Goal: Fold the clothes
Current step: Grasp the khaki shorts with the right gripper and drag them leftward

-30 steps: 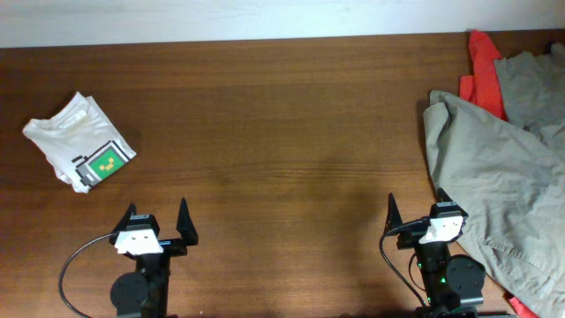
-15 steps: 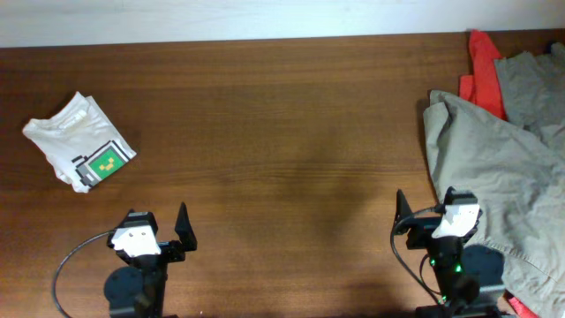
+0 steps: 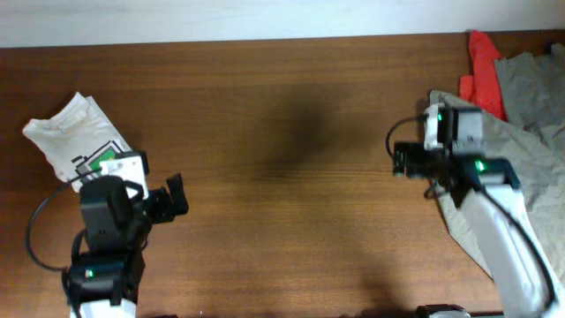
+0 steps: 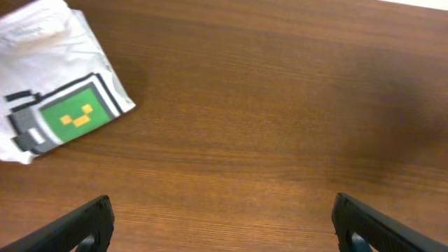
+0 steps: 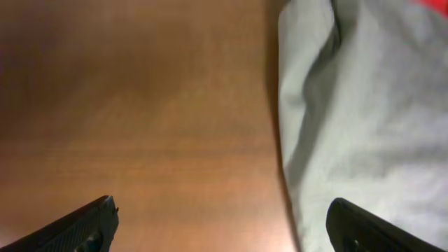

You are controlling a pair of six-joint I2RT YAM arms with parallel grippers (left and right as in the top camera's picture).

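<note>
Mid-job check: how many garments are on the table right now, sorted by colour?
White T-shirt with green print: 1
Khaki grey-green garment: 1
Red garment: 1
Total: 3 in view. The overhead frame cuts off the right side, so more may lie out of sight.

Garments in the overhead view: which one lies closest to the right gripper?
The khaki grey-green garment, its edge just beside the open right gripper. The red garment lies beyond it; the white T-shirt is far off by the left gripper.
</note>
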